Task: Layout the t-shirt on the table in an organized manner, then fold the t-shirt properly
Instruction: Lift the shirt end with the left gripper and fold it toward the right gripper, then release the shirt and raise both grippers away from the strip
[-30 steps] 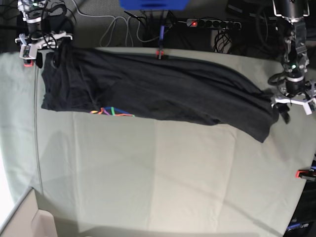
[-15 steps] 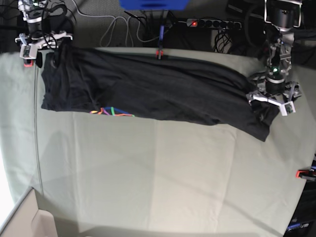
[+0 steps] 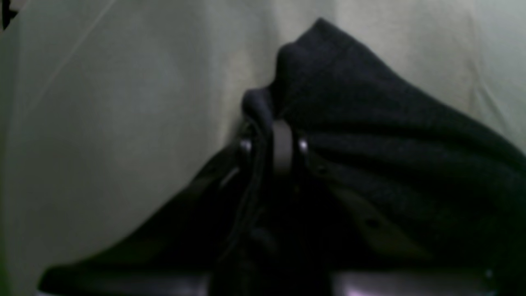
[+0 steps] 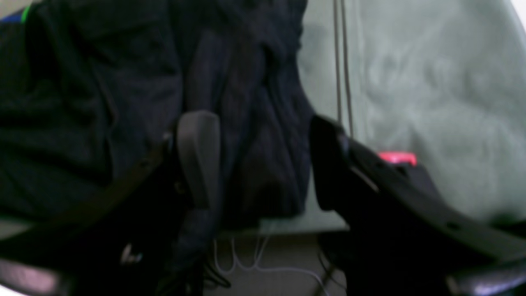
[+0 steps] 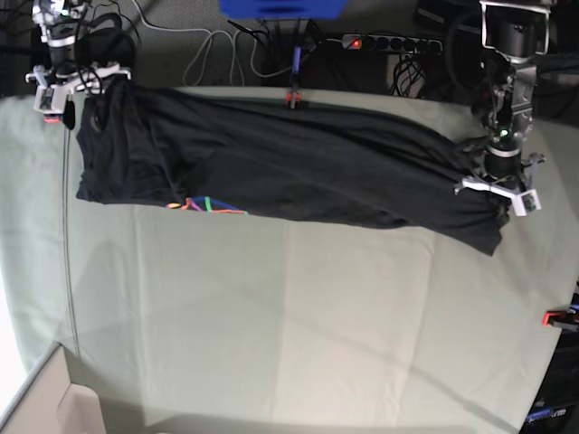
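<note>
Since the earlier frames the left gripper (image 5: 496, 192) had come in from beyond the shirt's end at the right edge of the base view and onto the cloth, and its jaws, spread wide then, had closed. In the left wrist view the gripper (image 3: 273, 148) was pinched nearly together on a bunched fold of the shirt (image 3: 394, 156), with dark fabric squeezed up between the pads and standing above them.

The right gripper (image 5: 68, 81) sat at the upper left of the base view, where it was before, at the shirt's other end. In the right wrist view its jaws stood well apart, with a hanging wad of shirt (image 4: 246, 123) between them at the table's edge; whether the pads actually pressed that cloth I could not tell.

The shirt (image 5: 289, 167) lay as a long crumpled band across the upper part of the table (image 5: 298, 325), slanting down toward the right, a scrap of rainbow print (image 5: 204, 205) showing at its lower edge on the left side.

The step in hand looked like the folding, not the laying-out: only the right end had clearly been taken up. Next would probably call for a firm hold at the right end, then lifting and carrying it in toward the middle so the band folds over on itself.
</note>
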`<state>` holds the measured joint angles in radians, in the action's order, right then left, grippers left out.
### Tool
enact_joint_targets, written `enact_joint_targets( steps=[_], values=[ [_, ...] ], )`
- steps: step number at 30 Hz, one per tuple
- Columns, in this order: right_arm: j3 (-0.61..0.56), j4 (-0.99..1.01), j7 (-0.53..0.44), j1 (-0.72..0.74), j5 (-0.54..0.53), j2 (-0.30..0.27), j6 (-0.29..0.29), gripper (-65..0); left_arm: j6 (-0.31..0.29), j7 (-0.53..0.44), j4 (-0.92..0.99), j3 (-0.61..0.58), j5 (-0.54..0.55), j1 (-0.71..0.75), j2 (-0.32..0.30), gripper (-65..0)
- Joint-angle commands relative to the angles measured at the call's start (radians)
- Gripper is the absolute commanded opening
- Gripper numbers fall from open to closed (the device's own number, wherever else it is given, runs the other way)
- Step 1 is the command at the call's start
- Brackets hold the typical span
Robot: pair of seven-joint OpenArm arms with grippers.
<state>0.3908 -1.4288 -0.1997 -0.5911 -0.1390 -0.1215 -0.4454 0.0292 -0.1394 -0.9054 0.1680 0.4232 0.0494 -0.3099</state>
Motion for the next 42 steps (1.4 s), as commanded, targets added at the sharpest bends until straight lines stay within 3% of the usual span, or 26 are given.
enact_joint_targets(
  steps=[1, 6, 11, 15, 20, 28, 37, 42],
  values=[
    [0.007, -0.014, -0.027, -0.010, -0.014, -0.013, -0.002, -29.8, 0.031, -0.013, -0.033, 0.054, 0.004, 0.002, -0.022, -65.0],
    [0.006, -0.014, -0.027, -0.008, -0.014, -0.013, -0.002, -29.8, 0.030, -0.009, -0.183, 0.179, -0.002, 0.054, -0.004, -64.9],
    [0.004, -0.014, -0.027, -0.008, -0.014, -0.011, -0.002, -29.8, 0.030, -0.009, -0.344, 0.176, -0.004, 0.103, -0.002, -64.9],
    [0.007, -0.016, -0.027, -0.005, -0.014, 0.001, -0.002, -29.8, 0.031, -0.007, -0.479, 0.175, -0.007, 0.152, 0.050, -64.9],
    [0.009, -0.016, -0.027, 0.006, -0.014, 0.003, 0.000, -29.8, 0.031, -0.007, -0.633, 0.020, -0.145, 0.244, 0.117, -64.9],
    [0.130, -0.014, -0.017, 0.052, -0.014, 0.070, 0.000, -29.8, 0.031, -0.016, -0.643, -0.233, -0.369, 0.297, 0.252, -64.9],
    [0.136, -0.014, -0.017, 0.047, -0.014, 0.067, 0.000, -29.8, 0.036, -0.009, -0.602, -0.414, -0.484, 0.297, 0.260, -64.5],
    [0.136, -0.014, -0.016, 0.046, -0.014, 0.069, 0.000, -29.8, 0.033, -0.009, -0.527, -0.425, -0.527, 0.295, 0.263, -64.4]
  ],
)
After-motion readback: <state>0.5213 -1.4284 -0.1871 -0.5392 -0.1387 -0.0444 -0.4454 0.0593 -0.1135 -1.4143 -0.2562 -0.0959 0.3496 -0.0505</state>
